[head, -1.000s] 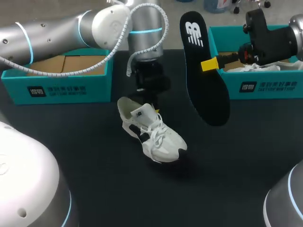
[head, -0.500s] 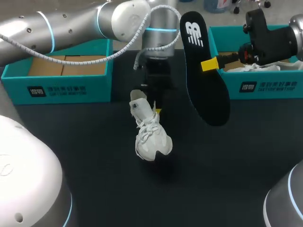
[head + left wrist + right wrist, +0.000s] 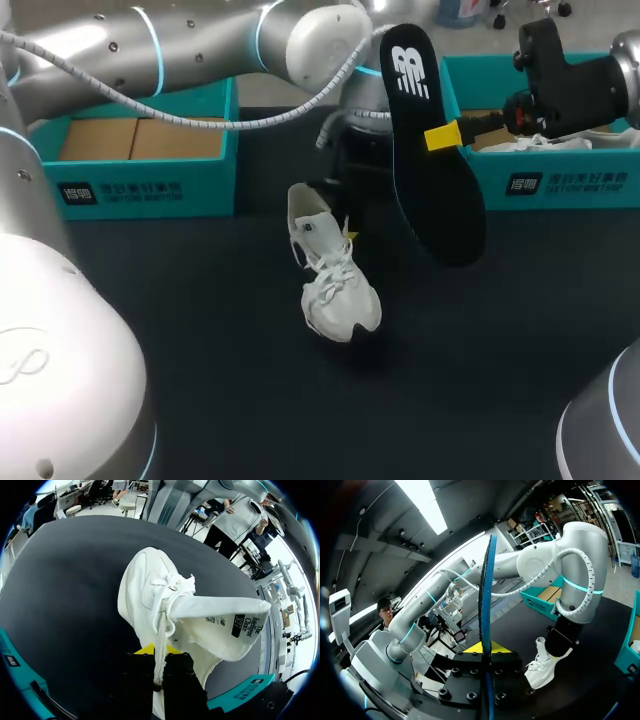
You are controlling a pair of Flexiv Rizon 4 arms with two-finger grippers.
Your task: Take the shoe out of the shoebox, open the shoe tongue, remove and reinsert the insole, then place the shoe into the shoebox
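Pinching the white sneaker [image 3: 335, 280] near its opening, the left end effector [image 3: 347, 232] has its two fingers pressed close together with a thin white edge of the shoe between them. From the left wrist view I cannot tell for sure whether that edge is collar or lace. The sneaker hangs down and away from this end effector, toe pointing out ahead of it. Its toe appears to touch the black worktop [image 3: 200, 320], while the heel end is tilted up at the fingers. The tongue, with its small printed label, is folded out to one side of the laces. The right end effector [image 3: 445, 135] is clamped on the black insole [image 3: 430, 180], one yellow tip flat against its face at about mid-length. The insole stands nearly upright in the air and extends above and below the fingers, beside the left end effector and apart from the sneaker. One teal shoebox [image 3: 140, 185] stands behind the left arm. A second teal shoebox [image 3: 560, 180] sits beneath the right end effector, with something white inside.
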